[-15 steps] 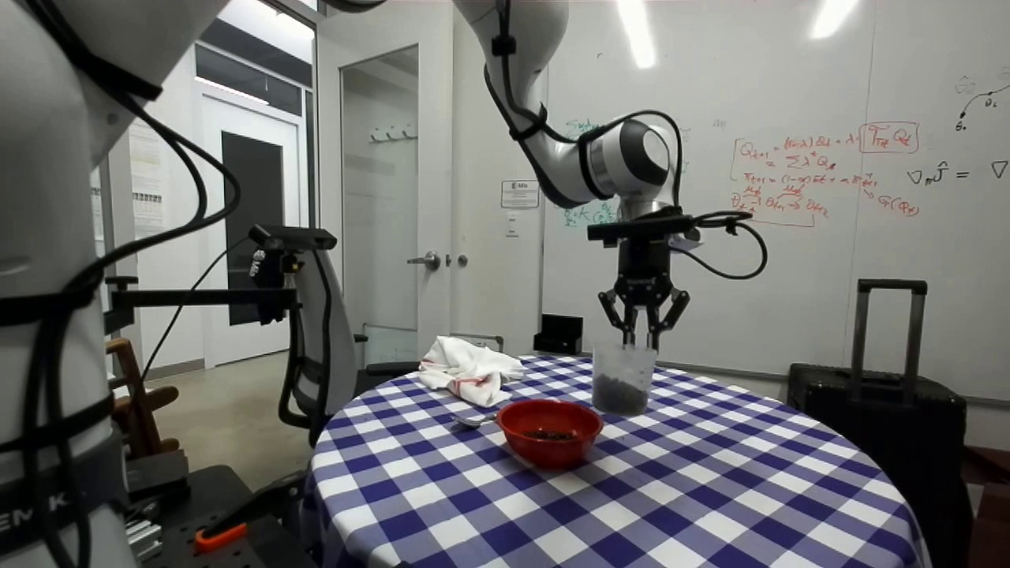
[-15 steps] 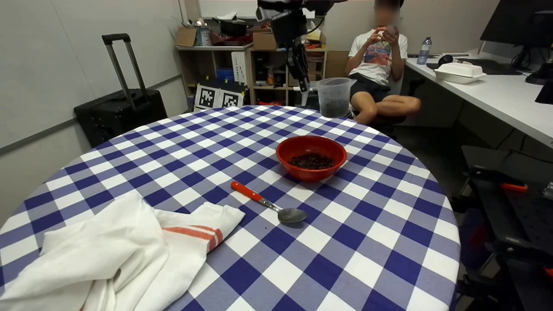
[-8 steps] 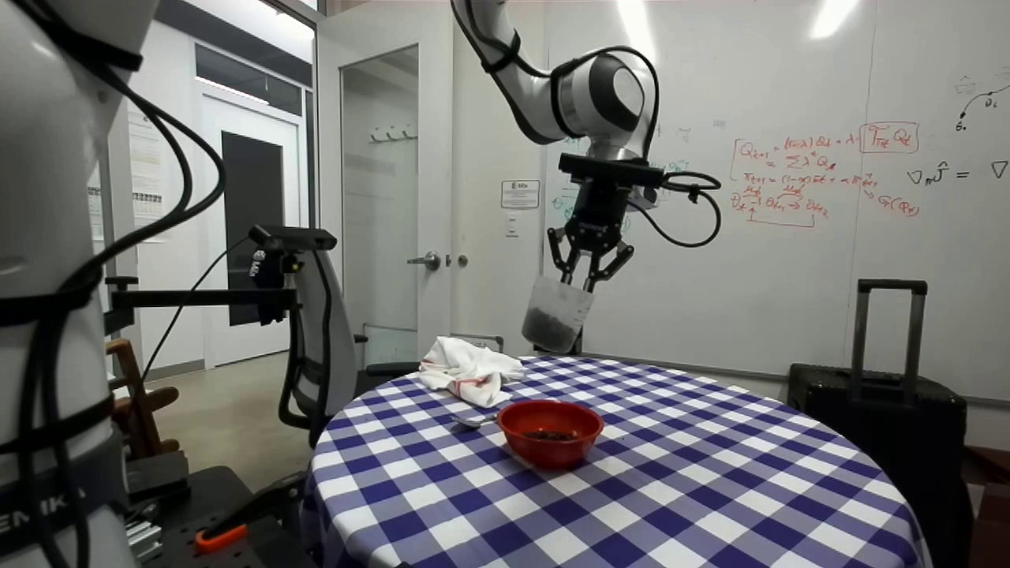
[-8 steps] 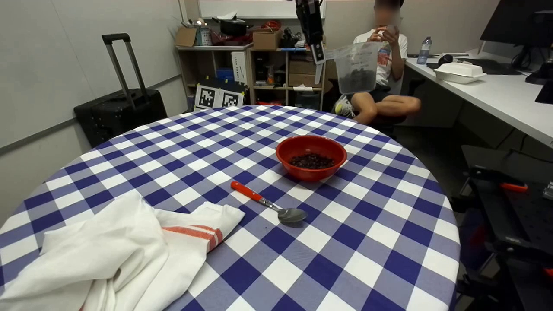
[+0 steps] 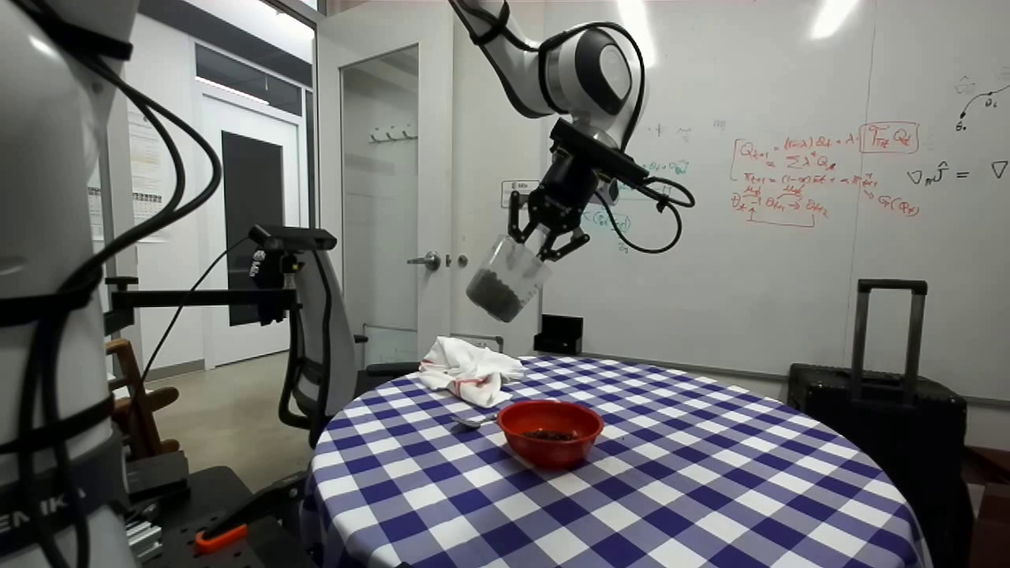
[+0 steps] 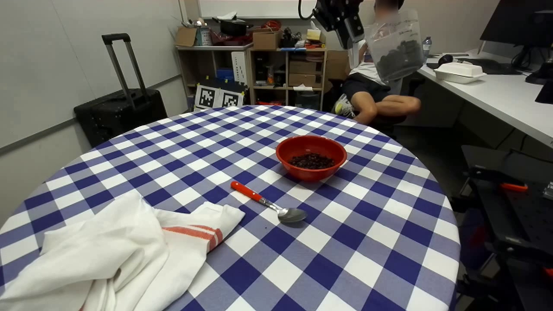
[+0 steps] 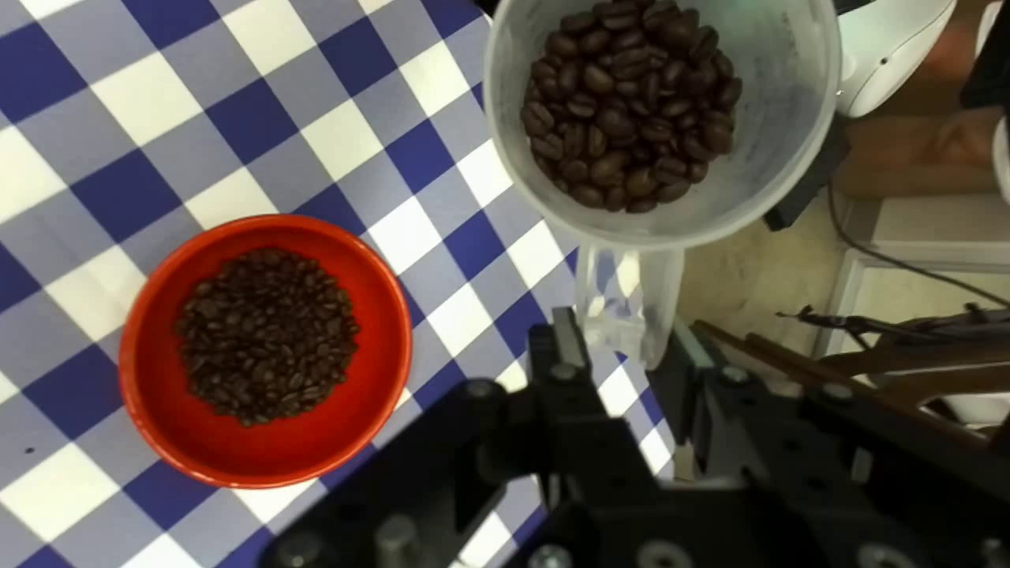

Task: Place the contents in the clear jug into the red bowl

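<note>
The clear jug (image 5: 514,264) is held in the air well above the table, tilted, in both exterior views (image 6: 395,49). Dark coffee beans (image 7: 631,110) lie inside it, heaped to one side. My gripper (image 7: 627,343) is shut on the jug's clear handle (image 7: 627,300); in an exterior view the gripper (image 5: 530,241) points down at a slant. The red bowl (image 6: 311,173) stands upright on the table and holds dark beans (image 6: 312,161). In the wrist view the bowl (image 7: 264,469) lies left of and below the jug, apart from it.
A blue-and-white checked cloth covers the round table (image 5: 694,489). A red-handled spoon (image 6: 250,192) lies beside the bowl. A crumpled white towel (image 6: 103,255) lies near the table edge. A black suitcase (image 5: 876,426) stands beside the table. A person (image 6: 367,97) sits behind it.
The gripper has raised the jug from just above the table, moved it left in an exterior view, and tilted it. The beans have shifted inside the jug. Bowl, spoon and towel have not moved.
</note>
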Controlling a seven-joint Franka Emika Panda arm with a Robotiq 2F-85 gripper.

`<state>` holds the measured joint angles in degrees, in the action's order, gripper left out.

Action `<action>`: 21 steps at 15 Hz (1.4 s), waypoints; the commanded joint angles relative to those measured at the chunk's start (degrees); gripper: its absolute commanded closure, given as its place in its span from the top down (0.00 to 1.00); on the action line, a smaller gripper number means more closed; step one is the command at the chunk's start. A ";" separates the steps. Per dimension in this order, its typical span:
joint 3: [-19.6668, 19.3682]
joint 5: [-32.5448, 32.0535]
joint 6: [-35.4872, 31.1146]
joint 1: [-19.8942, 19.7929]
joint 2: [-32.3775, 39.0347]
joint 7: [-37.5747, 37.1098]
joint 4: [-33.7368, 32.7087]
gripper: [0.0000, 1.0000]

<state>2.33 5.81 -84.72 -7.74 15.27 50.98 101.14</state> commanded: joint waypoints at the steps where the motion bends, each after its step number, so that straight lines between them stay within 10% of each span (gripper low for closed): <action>1: 0.35 2.94 6.18 0.07 0.32 8.83 -1.36 0.06; 15: 1.28 6.76 2.30 2.57 10.96 11.87 -9.52 0.06; 21: 2.84 7.41 12.08 1.01 19.84 14.74 -20.79 0.06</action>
<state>4.38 11.98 -79.47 -5.58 29.72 63.60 88.68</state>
